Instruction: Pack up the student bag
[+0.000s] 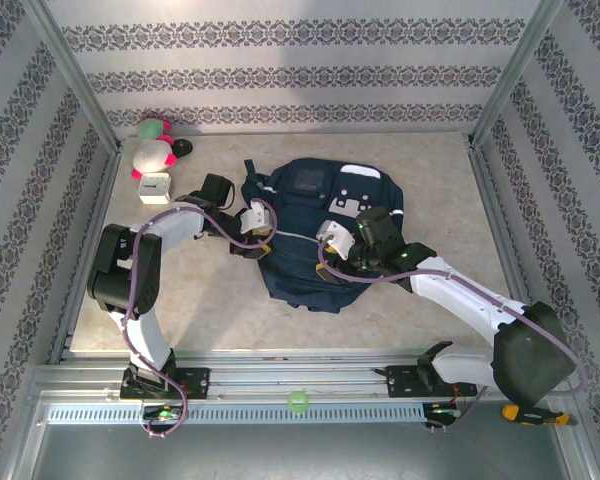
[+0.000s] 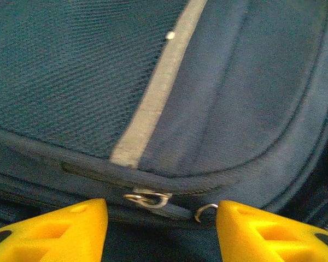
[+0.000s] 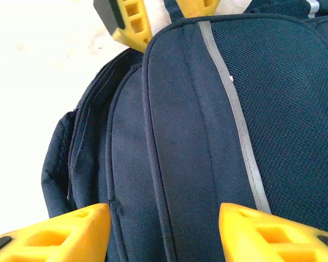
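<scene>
The student bag (image 1: 325, 215), a navy-blue backpack with a thin pale stripe, lies flat in the middle of the table. My left gripper (image 1: 255, 228) is at its left edge, and the left wrist view shows the jaws (image 2: 161, 232) open on either side of a metal zipper pull (image 2: 147, 198). A second ring (image 2: 205, 212) sits against the right fingertip. My right gripper (image 1: 345, 248) hovers over the bag's near right part. In the right wrist view its jaws (image 3: 164, 232) are open and straddle a fabric panel (image 3: 180, 136) beside the stripe (image 3: 238, 120). The left gripper's yellow fingers (image 3: 132, 24) show beyond the bag.
Two plush toys (image 1: 155, 130) (image 1: 152, 155) and a small white cube (image 1: 155, 187) sit at the back left, with a black object (image 1: 217, 187) beside them. A green ball (image 1: 298, 401) rests on the front rail. Patterned walls close in three sides.
</scene>
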Available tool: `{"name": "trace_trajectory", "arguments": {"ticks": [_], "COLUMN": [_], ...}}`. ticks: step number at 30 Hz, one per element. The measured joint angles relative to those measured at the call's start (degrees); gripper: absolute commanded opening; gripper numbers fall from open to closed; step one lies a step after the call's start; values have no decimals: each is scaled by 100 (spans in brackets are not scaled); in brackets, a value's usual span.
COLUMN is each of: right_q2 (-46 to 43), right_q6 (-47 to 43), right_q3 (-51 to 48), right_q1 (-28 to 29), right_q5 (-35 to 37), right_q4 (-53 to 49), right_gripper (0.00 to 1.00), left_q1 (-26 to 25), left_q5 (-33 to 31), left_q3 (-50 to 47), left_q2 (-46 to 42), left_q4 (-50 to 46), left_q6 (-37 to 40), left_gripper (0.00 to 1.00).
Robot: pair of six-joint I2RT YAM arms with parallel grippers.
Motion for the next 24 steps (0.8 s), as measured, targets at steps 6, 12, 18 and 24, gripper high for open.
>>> {"name": "trace_trajectory", "arguments": {"ticks": [6,12,18,24], "right_q2": [0,-9,-15,-22], "right_q6": [4,22,133,232], "right_q3": [0,0,-2,-33], "right_q1": [-37,-83,-201,-225], "right_q5": [0,0,4,4], "right_q4": [35,37,111,177], "right_gripper": [54,54,54,54], "left_q1": [-153,-251,-249,-249], "left_q5": [-243,-315,-378,-420], "left_q3": [24,57,-205,-343], "left_q2": [20,76,-105,-313], "left_q4": [136,-63,-61,-42], "left_q6": [-140,39,144,90], "left_gripper": [45,39,18,13]}}
